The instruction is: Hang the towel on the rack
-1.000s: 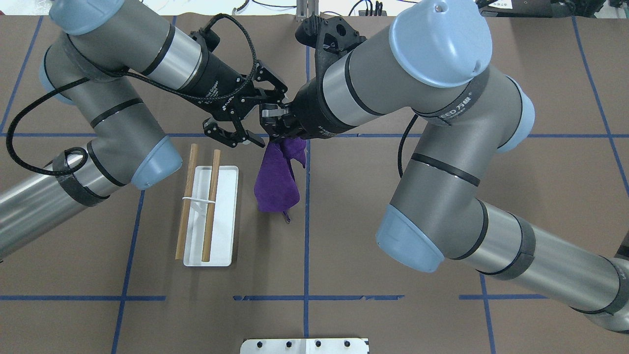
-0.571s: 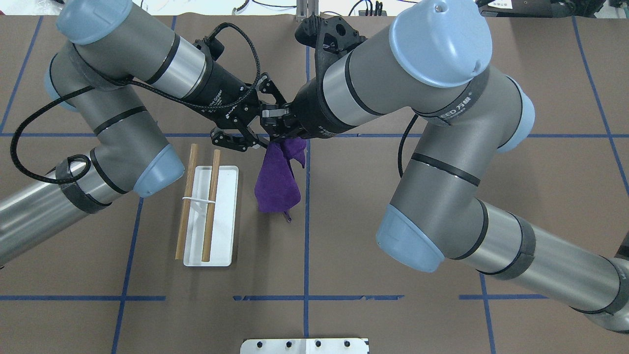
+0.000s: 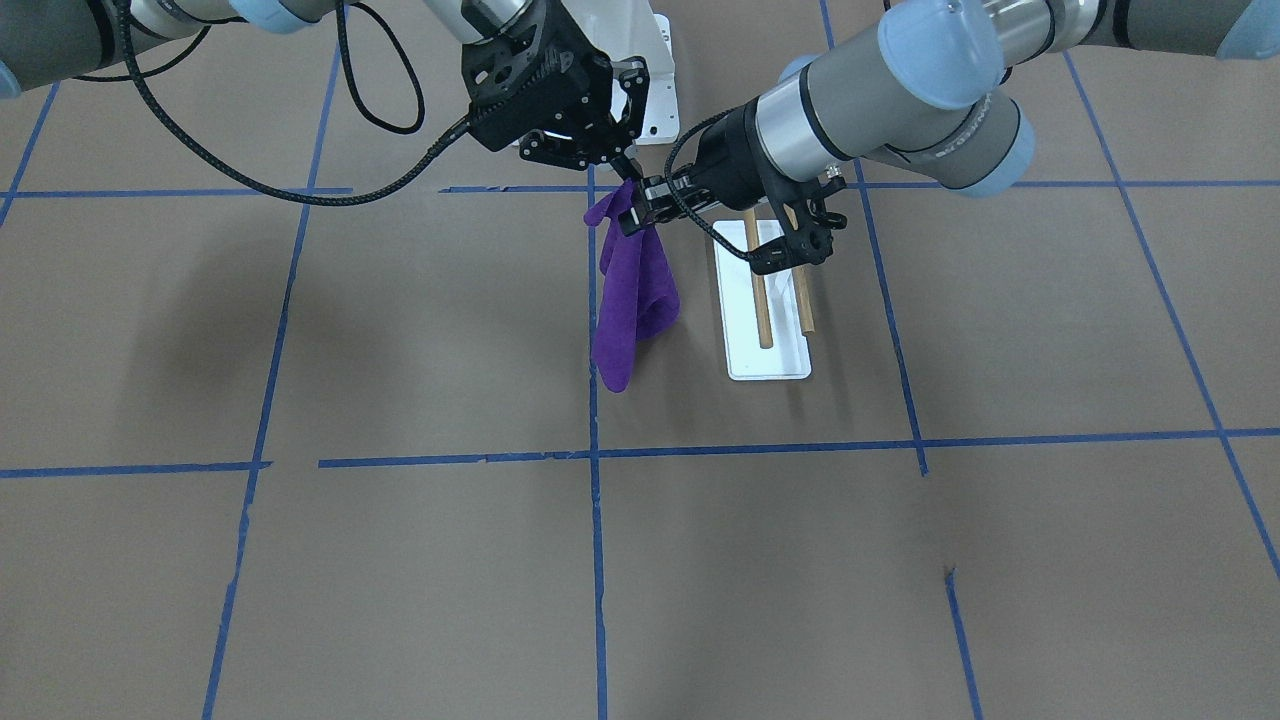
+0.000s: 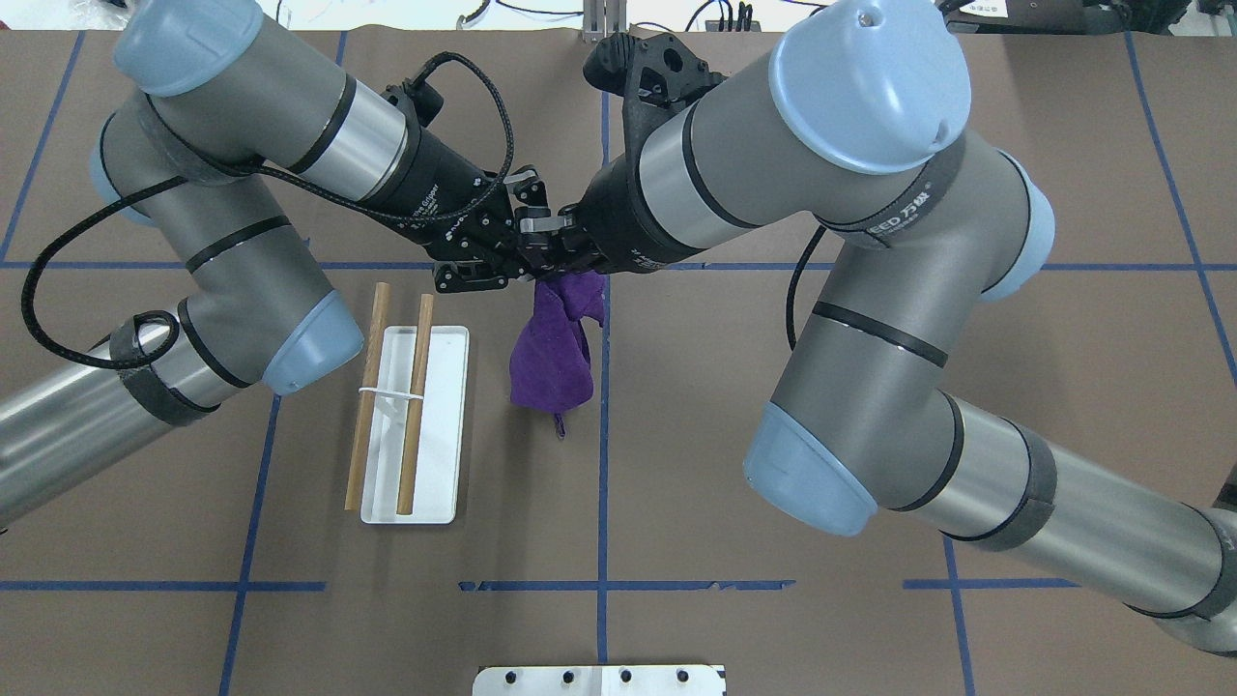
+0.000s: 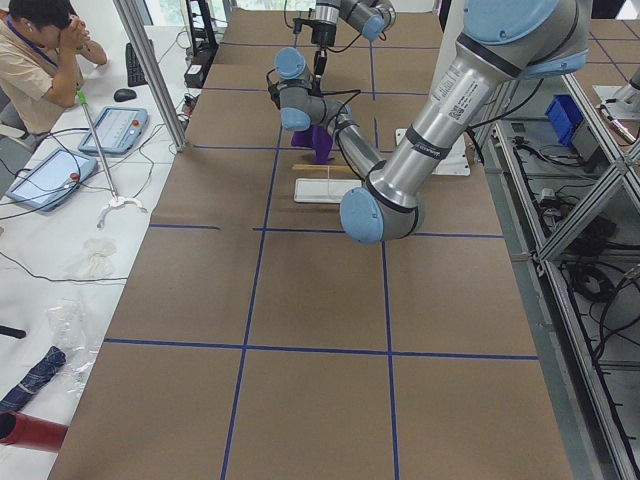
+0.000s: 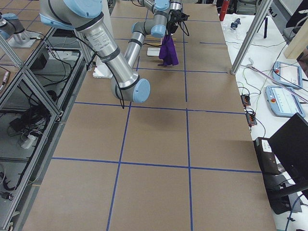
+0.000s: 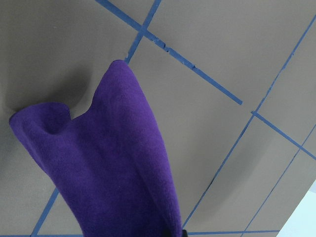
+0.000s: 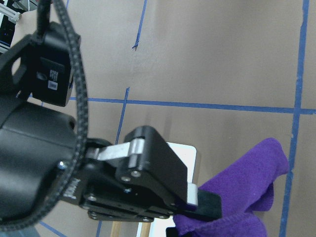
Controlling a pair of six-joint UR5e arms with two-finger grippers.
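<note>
A purple towel hangs folded in the air, with its lower tip near the brown table. It also shows in the front view, the left wrist view and the right wrist view. My right gripper is shut on its top edge. My left gripper comes in from the left and is shut on the same top edge beside it; one of its fingers presses on the cloth. The rack stands left of the towel, with two wooden dowels over its white base. It stands bare and apart from the towel.
The white bolted pedestal plate sits at the near table edge. Blue tape lines cross the brown mat. Both forearms meet above the far middle of the table. An operator sits beside the table in the exterior left view.
My left gripper has moved right to the towel's top and its fingers have gone from wide open to shut on it. The right gripper still holds the towel, which has shifted slightly.
</note>
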